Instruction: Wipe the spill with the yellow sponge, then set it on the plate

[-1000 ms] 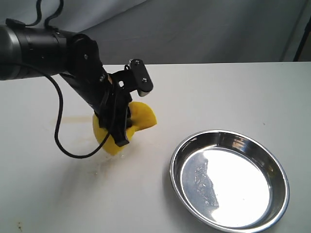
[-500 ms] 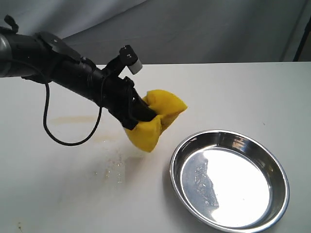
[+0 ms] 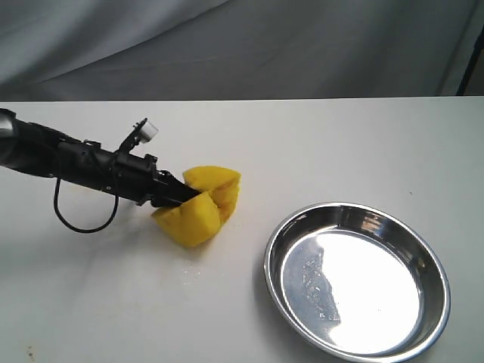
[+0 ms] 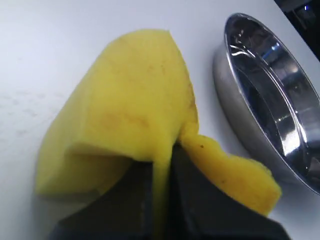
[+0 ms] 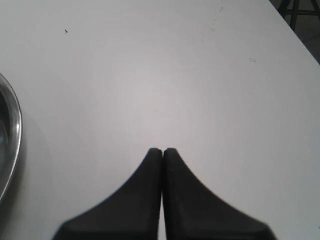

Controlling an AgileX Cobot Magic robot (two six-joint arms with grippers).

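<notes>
Left end effector point(image 3: 189, 199) is pinched tight on the yellow sponge point(image 3: 200, 212), the foam folded around it, low over the table point(image 3: 340, 144) left of centre. The plate point(image 3: 266, 261) lies ahead along the arm's axis, toward the right edge. Right end effector point(image 5: 162, 150) is closed on nothing.

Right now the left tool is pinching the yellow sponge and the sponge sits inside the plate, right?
Not quite. The left tool is pinching the yellow sponge, but the sponge is beside the plate, apart from it, not inside; the exterior view shows this.
</notes>
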